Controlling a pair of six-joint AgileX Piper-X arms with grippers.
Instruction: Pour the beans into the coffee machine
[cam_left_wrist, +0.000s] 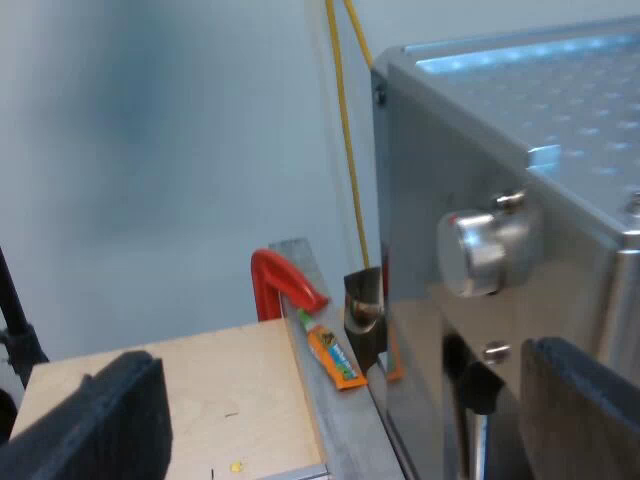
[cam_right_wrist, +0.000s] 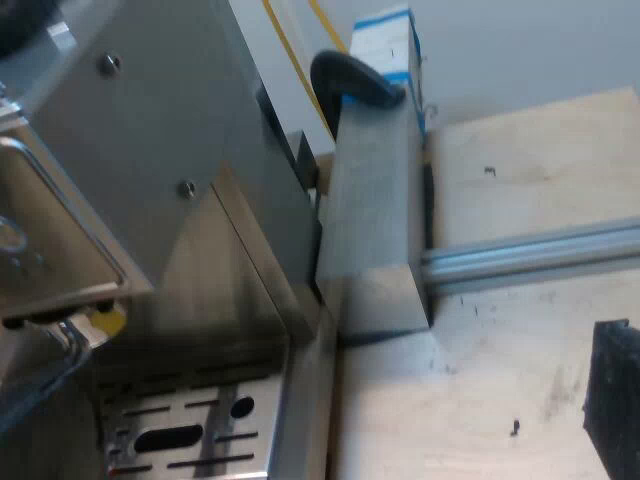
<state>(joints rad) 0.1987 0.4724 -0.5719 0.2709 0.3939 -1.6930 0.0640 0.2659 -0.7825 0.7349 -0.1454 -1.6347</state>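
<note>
espresso machine: brushed steel | left pincer: wide, empty | right pincer: cannot tell

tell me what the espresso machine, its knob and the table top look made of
Espresso machine: sheet metal, likely stainless, satin; soft grey reflections.
Knob: polished metal; bright highlights.
Table top: pale wood, probably plywood, bare; faint grain.

No text can be read — the orange sticker beside the espresso machine bears marks I cannot make out.

The brushed-steel espresso machine stands upright, a round knob on its side.
</note>
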